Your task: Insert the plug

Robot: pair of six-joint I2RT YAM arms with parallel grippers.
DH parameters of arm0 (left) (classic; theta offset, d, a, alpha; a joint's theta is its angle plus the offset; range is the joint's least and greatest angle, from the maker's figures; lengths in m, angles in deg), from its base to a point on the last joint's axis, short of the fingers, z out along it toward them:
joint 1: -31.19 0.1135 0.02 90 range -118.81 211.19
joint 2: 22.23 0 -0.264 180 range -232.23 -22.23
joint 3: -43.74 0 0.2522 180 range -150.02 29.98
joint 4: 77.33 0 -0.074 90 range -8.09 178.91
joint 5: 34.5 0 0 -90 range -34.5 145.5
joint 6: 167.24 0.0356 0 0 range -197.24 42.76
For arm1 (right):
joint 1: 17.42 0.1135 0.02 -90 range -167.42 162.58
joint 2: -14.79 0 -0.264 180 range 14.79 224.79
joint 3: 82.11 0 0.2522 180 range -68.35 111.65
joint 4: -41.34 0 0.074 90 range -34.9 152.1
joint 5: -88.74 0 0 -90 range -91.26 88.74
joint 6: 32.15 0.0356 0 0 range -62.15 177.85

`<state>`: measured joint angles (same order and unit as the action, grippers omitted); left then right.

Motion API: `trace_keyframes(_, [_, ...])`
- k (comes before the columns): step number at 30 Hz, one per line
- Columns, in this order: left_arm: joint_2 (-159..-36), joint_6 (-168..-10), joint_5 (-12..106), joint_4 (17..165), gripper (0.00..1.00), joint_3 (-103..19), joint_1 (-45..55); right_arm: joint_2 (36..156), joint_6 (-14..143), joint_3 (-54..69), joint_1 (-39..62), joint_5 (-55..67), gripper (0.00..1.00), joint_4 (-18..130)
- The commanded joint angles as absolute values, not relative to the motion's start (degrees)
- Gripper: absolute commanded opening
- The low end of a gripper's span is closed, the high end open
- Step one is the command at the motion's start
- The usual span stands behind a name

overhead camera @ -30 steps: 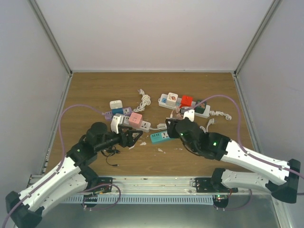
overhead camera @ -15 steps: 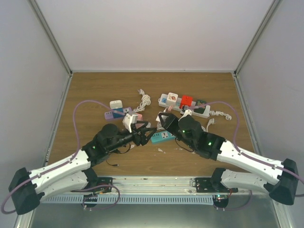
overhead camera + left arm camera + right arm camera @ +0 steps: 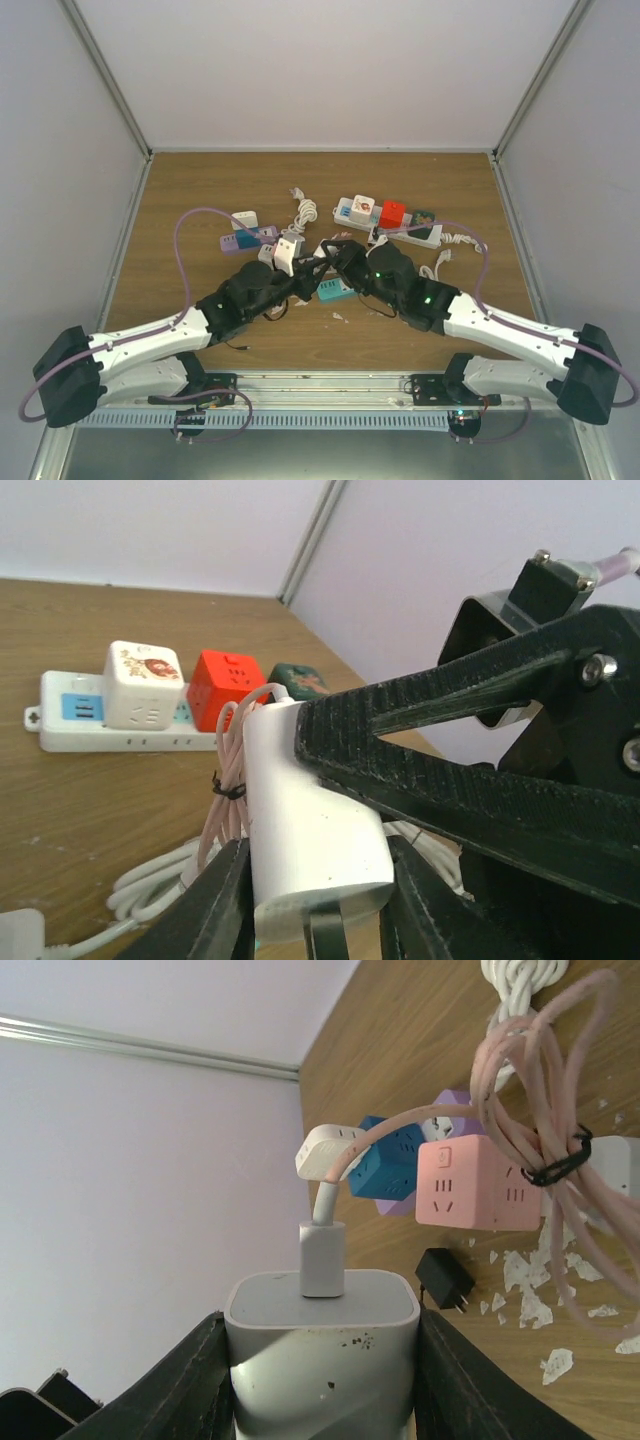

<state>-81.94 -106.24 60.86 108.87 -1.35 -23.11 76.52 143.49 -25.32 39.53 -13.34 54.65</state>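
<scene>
I count 2 arms, both meeting mid-table [image 3: 200, 190], and 1 plug [image 3: 310, 810] between them. L gripper [image 3: 315, 905] is clamped on its near end, one finger each side. R gripper [image 3: 320, 1380] looks clamped on the same plug, w/ its fingers [image 3: 450, 695] coming in from the right. The plug sits near of the right white strip [image 3: 60, 725] and just far of the teal strip [image 3: 336, 291].

Strips: 4, i.e. 2 white, teal and purple [image 3: 243, 241]. There are 3 cubes on the right white one: white cube [image 3: 143, 683], red cube [image 3: 225, 688], green cube [image 3: 297, 677]. The R wrist cam shows 3 more in a cluster: pink cube [image 3: 475, 1185], blue cube [image 3: 392, 1160], white cube [image 3: 452, 1112]. Also 1 pink cable [image 3: 545, 1110] running from the plug, bundled w/ 1 black tie [image 3: 558, 1160]. Add 1 small black charger [image 3: 445, 1278] on the wood and 1 white coil [image 3: 303, 211] far of centre.

Hard to see:
- From the top cam both grippers cover most of the plug, so I can't read the jaws there.
- Teal strip is partly under the R gripper.
- Plug prongs are cut off at the bottom of the L wrist view.
- Green cube is partly behind the cable.
- Can't tell if the plug touches the table.
</scene>
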Motion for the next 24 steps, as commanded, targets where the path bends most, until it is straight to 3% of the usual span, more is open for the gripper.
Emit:
trace_keyframes(1, [-81.7, -105.0, 63.7, 116.3, 0.21, -2.2, -23.5, 76.6, 144.5, -25.9, 39.6, -10.2, 0.44, 51.9])
trace_keyframes(6, [-80.7, -99.0, 61.2, 116.2, 0.1, -1.5, -23.4, 75.2, 135.3, -27.7, 36.0, -2.7, 0.6, 48.1])
trace_keyframes(10, [-79.9, -94.1, 56.2, 116.1, 0.09, -0.2, -23.0, 73.6, 128.5, -28.2, 31.8, 8.5, 0.7, 47.6])
trace_keyframes(19, [-77.0, -82.6, 44.7, 115.5, 0.08, 1.7, -22.6, 67.4, 128.4, -29.8, 26.0, 21.1, 0.69, 51.5])
trace_keyframes(24, [-76.4, -80.2, 44.4, 112.8, 0.08, 0.2, -22.5, 67.9, 126.4, -28.3, 25.2, 27.1, 0.68, 54.4])
